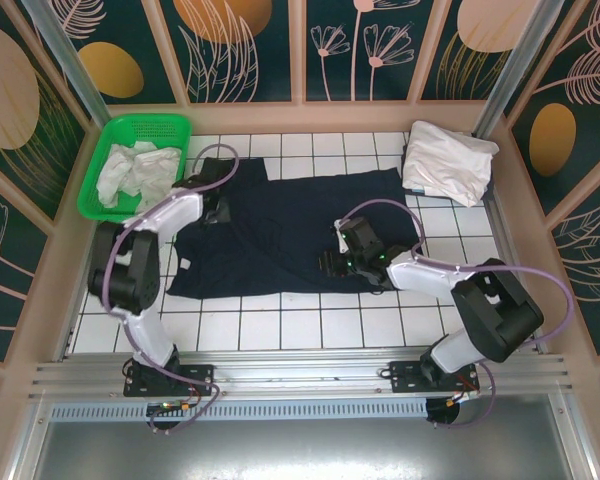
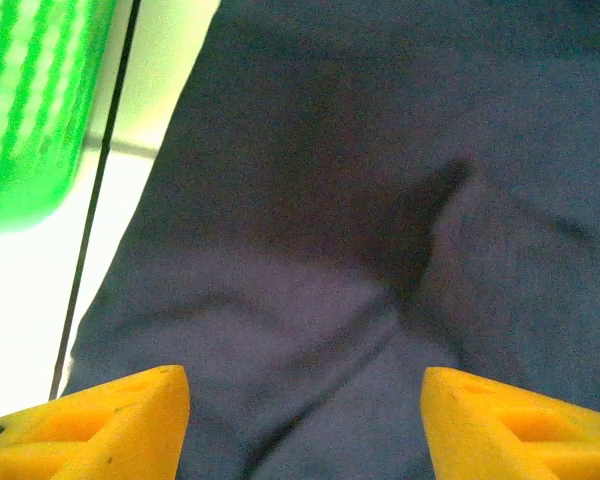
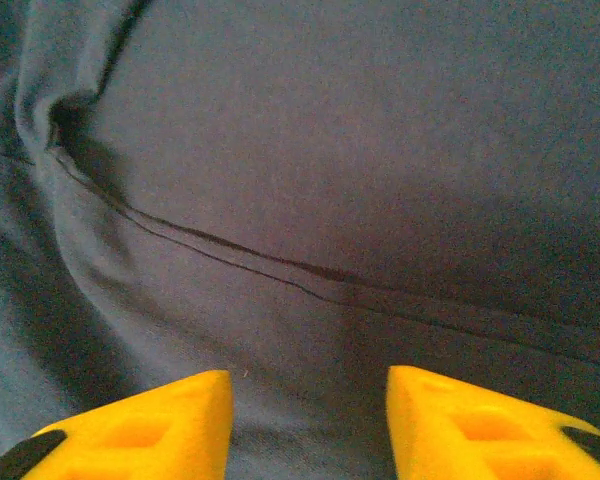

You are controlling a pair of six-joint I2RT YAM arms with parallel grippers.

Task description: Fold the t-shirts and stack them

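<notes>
top external: navy t-shirt flat on surface. left tool at its 10 o'clock, right tool at 4 o'clock, both spread, empty. folding step, i judge; next needs edge pinches.

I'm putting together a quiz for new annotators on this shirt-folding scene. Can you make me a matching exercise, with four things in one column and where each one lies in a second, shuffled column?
Things:
1. navy t-shirt
2. green basket
3. white t-shirt
4. crumpled pale shirts

Places:
a. far right corner of the tiled table
b. inside the basket
c. spread out across the middle of the table
d. far left corner of the table

Pairs: 1-c, 2-d, 3-a, 4-b.
</notes>
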